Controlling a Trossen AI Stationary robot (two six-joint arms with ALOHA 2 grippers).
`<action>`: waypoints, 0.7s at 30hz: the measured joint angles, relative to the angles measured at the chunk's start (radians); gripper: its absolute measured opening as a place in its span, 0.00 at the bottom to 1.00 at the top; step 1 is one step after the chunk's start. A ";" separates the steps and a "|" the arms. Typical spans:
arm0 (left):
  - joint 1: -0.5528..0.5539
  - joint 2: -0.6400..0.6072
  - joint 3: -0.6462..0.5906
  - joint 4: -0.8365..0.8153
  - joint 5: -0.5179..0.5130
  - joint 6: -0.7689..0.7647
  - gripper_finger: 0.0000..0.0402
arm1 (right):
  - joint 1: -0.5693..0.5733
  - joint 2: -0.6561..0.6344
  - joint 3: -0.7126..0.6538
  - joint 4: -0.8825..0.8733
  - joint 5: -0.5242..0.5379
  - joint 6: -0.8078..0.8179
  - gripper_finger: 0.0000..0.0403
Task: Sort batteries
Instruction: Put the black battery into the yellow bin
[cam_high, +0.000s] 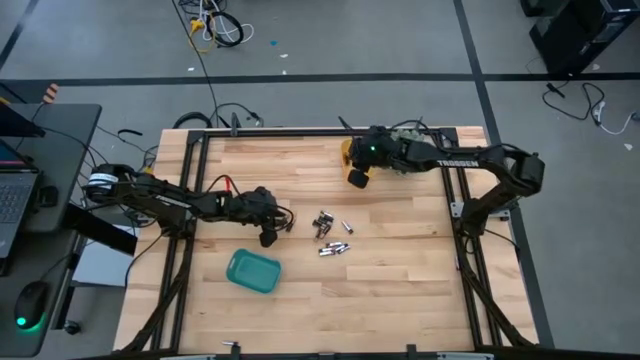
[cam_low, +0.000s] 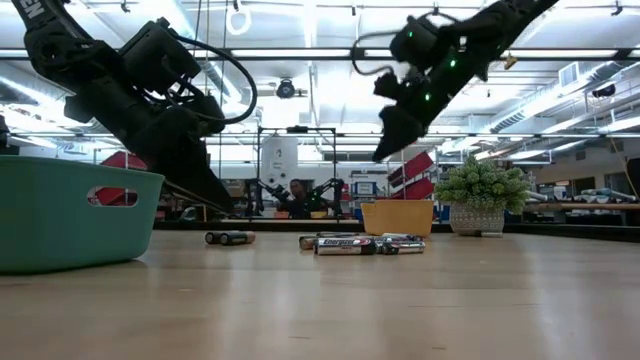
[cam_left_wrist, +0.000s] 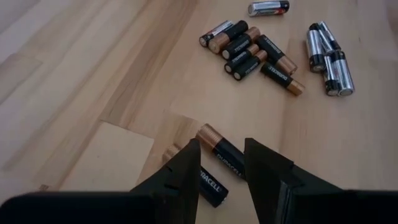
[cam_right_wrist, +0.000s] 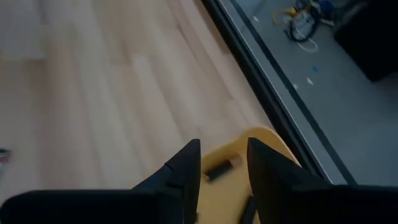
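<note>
Most of the batteries lie in a loose heap (cam_high: 328, 236) on the wooden table, with black-and-copper cells (cam_left_wrist: 252, 53) beside silvery ones (cam_left_wrist: 329, 59). In the low view the heap (cam_low: 360, 243) lies mid-table, and two cells lie apart from it. My left gripper (cam_left_wrist: 222, 146) hovers between the heap and the teal tray (cam_high: 252, 270), part open above two batteries. My right gripper (cam_right_wrist: 224, 146) hangs open above the yellow tray (cam_right_wrist: 249, 186) at the far edge. A dark cell (cam_right_wrist: 221, 169) lies in that tray. My left gripper holds nothing, its two fingers apart over two black-and-copper batteries. The cells lie on the table.
The teal tray (cam_low: 60, 215) stands near the table's near-left part and the yellow tray (cam_low: 398, 216) at the far edge. A small potted plant (cam_low: 483, 195) stands by the yellow tray. Bare wood lies toward the near and right edges. Black frame rails run along the table's sides.
</note>
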 joint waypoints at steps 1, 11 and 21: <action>0.000 0.000 0.000 0.001 0.000 0.000 0.30 | 0.018 -0.013 0.000 -0.011 0.000 0.005 0.29; 0.000 0.000 0.000 0.012 0.001 0.001 0.30 | 0.194 -0.107 0.000 -0.079 0.000 0.104 0.28; 0.000 0.000 0.000 0.051 0.010 -0.002 0.30 | 0.341 -0.108 0.000 -0.163 0.073 0.220 0.28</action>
